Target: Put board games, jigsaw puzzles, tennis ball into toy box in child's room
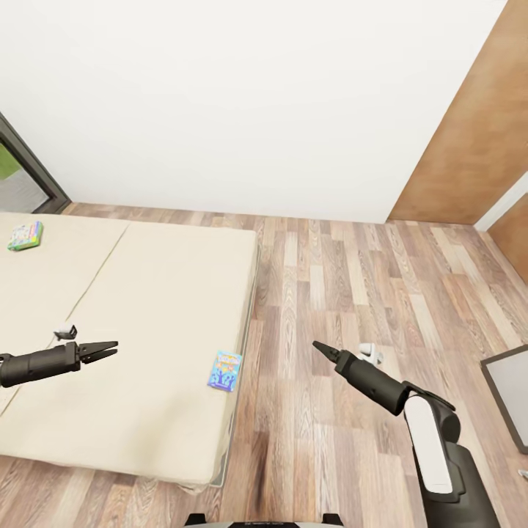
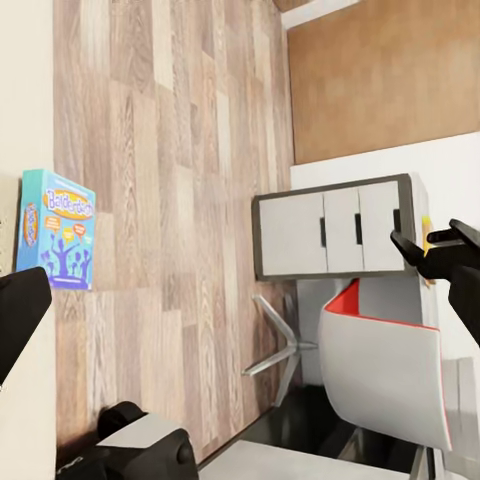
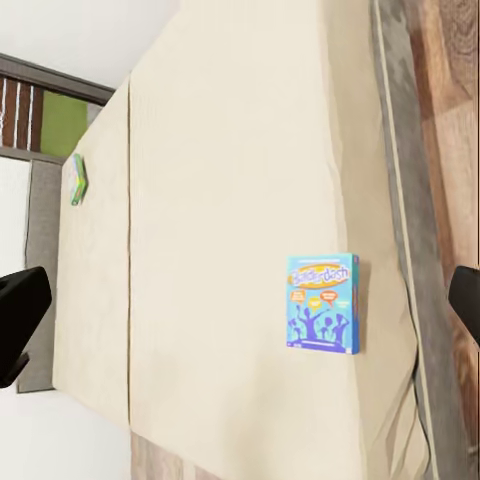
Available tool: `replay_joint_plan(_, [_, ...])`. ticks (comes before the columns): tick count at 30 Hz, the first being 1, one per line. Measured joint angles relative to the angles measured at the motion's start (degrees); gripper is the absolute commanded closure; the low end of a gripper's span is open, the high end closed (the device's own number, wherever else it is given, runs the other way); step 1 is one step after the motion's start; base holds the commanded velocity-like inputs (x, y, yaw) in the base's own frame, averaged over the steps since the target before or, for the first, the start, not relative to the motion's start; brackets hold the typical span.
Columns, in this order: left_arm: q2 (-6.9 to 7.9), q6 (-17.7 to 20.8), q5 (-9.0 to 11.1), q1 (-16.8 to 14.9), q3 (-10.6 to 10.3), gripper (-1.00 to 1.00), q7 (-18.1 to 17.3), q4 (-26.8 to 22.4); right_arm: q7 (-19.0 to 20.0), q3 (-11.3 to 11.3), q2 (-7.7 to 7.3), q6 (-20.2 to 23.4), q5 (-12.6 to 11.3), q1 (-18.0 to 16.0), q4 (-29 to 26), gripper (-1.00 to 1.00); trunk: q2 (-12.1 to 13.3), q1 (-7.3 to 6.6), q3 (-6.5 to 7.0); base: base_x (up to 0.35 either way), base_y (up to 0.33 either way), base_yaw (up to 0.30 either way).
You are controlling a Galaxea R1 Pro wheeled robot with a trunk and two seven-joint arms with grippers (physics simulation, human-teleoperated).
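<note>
At the far left of the head view, a green board game point(image 1: 25, 235) is being seen flat on the bed point(image 1: 132, 293), near its far corner by the window. Nearer, the left gripper point(image 1: 99, 350) is being held above the mattress with its fingers spread wide and nothing between them. Further right, the blue board game point(image 1: 224, 369) is being shown flat beside the bed's edge, well apart from the green one. To the right again, over the wood floor point(image 1: 352, 279), the right gripper point(image 1: 323, 348) is being held empty; in its wrist view the fingers are seen spread wide, with the blue box point(image 3: 322, 302) lying between them in the distance.

The blue box is being judged light, thin and stiff, with a smooth printed cover likely to slip. Because it is lying flat on a soft mattress, it is probably best taken by the long edge nearest the bed's side, where one finger could be slid under.
</note>
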Motion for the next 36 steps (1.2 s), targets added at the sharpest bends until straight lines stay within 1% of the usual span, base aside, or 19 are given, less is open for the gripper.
replay_joint_plan(8, [0.14, 0.00, 0.03, 0.02, 0.01, -1.00, 0.00, 0.09, 0.01, 0.02, -0.36, -0.01, -0.10, 0.00, -0.10, -1.00, 0.00, 0.00, 0.74, 0.000, 0.000, 0.000])
replay_joint_plan(36, [0.33, -0.06, 0.02, 0.09, 0.08, -1.00, 0.00, 0.17, -0.01, 0.21, -0.24, -0.10, -0.10, 0.09, -0.09, -1.00, 0.00, 0.00, 3.35, 0.000, 0.000, 0.000])
